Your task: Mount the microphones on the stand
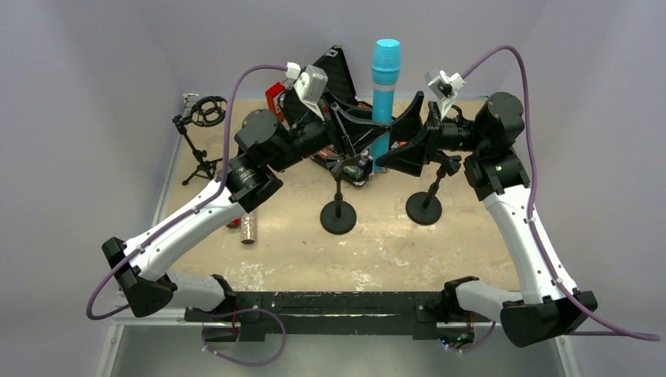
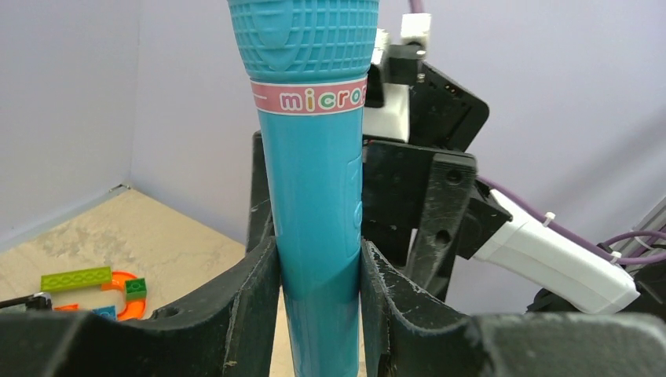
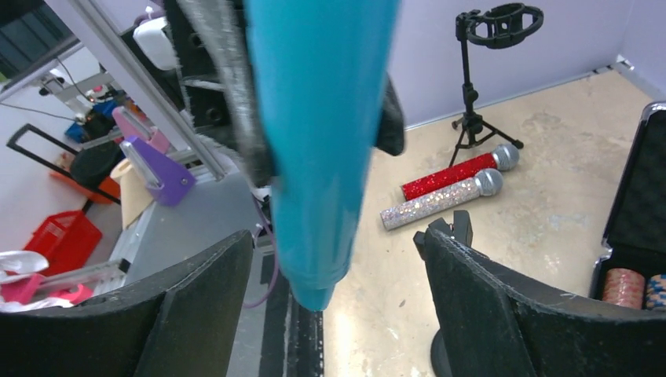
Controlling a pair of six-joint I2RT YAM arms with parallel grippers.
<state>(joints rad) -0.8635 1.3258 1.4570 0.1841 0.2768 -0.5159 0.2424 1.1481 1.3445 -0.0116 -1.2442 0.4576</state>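
Currently my left gripper (image 2: 318,267) is clamped on the light blue microphone (image 2: 314,181), while the right gripper (image 3: 338,236) is spread wide around the same barrel, neither finger touching. It stands upright at top centre of the overhead view, long axis vertical, head up. Three microphones in all: the red microphone (image 3: 459,174) and silver microphone (image 3: 440,203) lie side by side on the table (image 3: 550,157), heads toward the back. Three stands: one round-base stand (image 1: 338,216), a second round-base stand (image 1: 424,208) and a tripod stand (image 1: 200,141).

Beige mottled tabletop (image 1: 393,251), pretty scuffed. One black round-base pole stand (image 1: 338,217) sits mid-table, its twin (image 1: 424,209) just to the right. A black tripod stand with ring mount (image 3: 471,122) is far left, with a red glittery microphone (image 3: 459,173) and silver glittery microphone (image 3: 440,204) lying side by side near it.
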